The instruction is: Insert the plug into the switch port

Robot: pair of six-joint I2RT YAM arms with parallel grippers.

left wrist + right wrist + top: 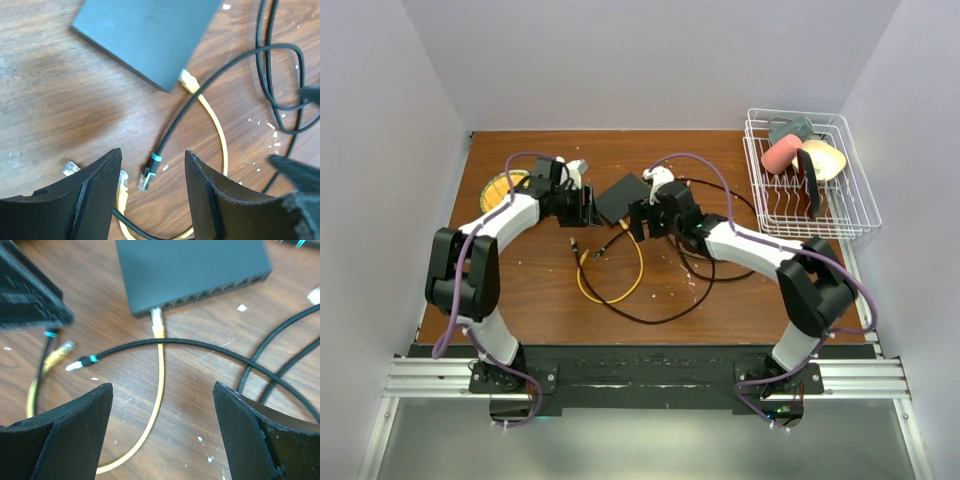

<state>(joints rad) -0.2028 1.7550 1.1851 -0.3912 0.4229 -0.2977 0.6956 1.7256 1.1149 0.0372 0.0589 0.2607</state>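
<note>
Clear-tipped plug (158, 319) of the thin yellow cable (159, 375): lodged at the end switch port (155, 310) of the socket row along one long edge of the flat dark grey rectangular box (190, 265), mid-table on the brown wooden tabletop (540, 290); depth of seating not discernible. Black cable with teal-banded plug (82, 361): lying loose on the wood, crossing the yellow one just short of the box. Left gripper (152, 159) and right gripper (162, 390): jaws of both spread apart, holding nothing, poised over the cables near the box.
</note>
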